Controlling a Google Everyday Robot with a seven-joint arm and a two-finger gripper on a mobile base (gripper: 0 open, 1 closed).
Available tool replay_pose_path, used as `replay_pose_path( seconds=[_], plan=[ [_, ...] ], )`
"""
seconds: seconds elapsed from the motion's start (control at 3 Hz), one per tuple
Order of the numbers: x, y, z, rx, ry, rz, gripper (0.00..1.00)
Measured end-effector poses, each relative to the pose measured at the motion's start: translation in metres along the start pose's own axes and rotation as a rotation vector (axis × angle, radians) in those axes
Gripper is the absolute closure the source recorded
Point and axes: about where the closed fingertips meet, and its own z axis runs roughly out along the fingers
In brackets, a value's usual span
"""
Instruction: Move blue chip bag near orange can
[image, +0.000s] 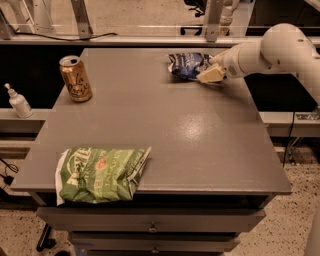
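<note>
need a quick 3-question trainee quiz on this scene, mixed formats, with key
1. True or false: the green chip bag hangs partly over the front edge of the table.
2. Short answer: is the orange can standing upright or lying on its side?
3. Multiple choice: the gripper is right beside which thing?
A. the green chip bag
B. the blue chip bag
C. the orange can

Key:
1. True; it sits at the front left corner.
2. Upright, at the far left of the table.
3. B; the gripper is at the bag's right end, at the table's far right.
</note>
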Motion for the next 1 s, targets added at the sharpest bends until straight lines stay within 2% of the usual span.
replay_pose_path(
  seconds=[0.33,0.67,1.0],
  plan=[
    [-0.007,0.0,-0.002,0.016,-0.017,-0.008,0.85],
    [-0.024,0.004,-0.004,0.025,-0.056,-0.03,1.0],
    [-0.046,0.01,-0.005,0.022,-0.11,-0.055,1.0]
  ],
)
